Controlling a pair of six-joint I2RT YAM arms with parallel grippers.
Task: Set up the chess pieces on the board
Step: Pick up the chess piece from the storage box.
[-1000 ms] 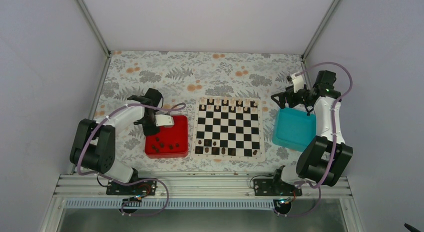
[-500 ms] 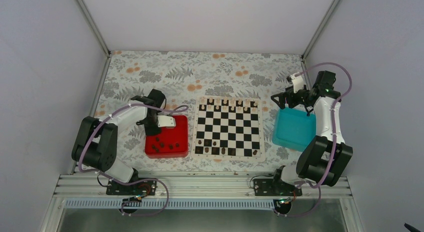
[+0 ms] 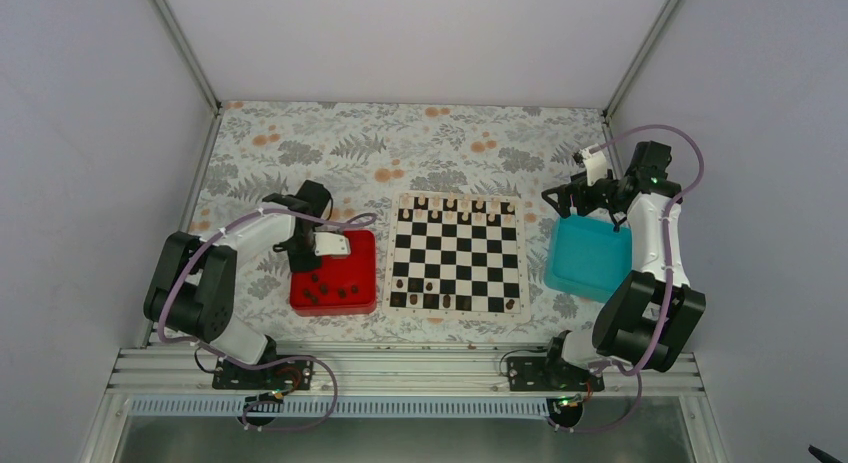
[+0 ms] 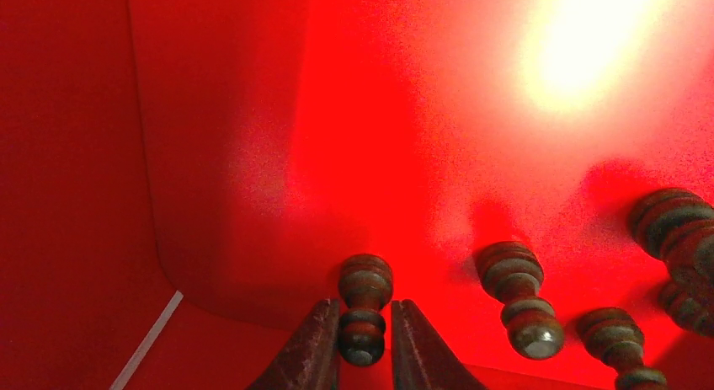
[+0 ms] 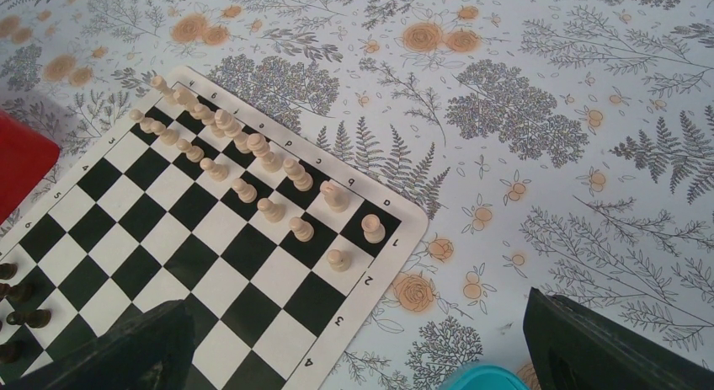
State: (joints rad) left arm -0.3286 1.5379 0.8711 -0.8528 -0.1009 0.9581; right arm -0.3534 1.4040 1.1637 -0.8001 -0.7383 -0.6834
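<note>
In the left wrist view my left gripper [image 4: 364, 339] reaches into the red tray [image 4: 253, 112] with its fingers [image 4: 316, 348] closed around a dark chess piece [image 4: 364, 299] lying on the tray floor. Other dark pieces [image 4: 517, 296] lie to its right. From above, the left gripper [image 3: 306, 251] is over the tray's far part, and loose dark pieces [image 3: 330, 289] lie in the tray. The board [image 3: 457, 255] has a few dark pieces [image 3: 429, 284] on its near rows. My right gripper [image 3: 582, 197] is open and empty, hovering by the teal tray's far corner; it also shows in the right wrist view [image 5: 362, 356].
Pale pieces [image 3: 455, 205] stand in two rows on the board's far side, seen closer in the right wrist view [image 5: 253, 188]. The teal tray [image 3: 590, 259] lies right of the board, the red tray [image 3: 350, 245] left of it. Grey walls enclose the floral table.
My left gripper has barely moved in the red tray. The right arm has not moved.
</note>
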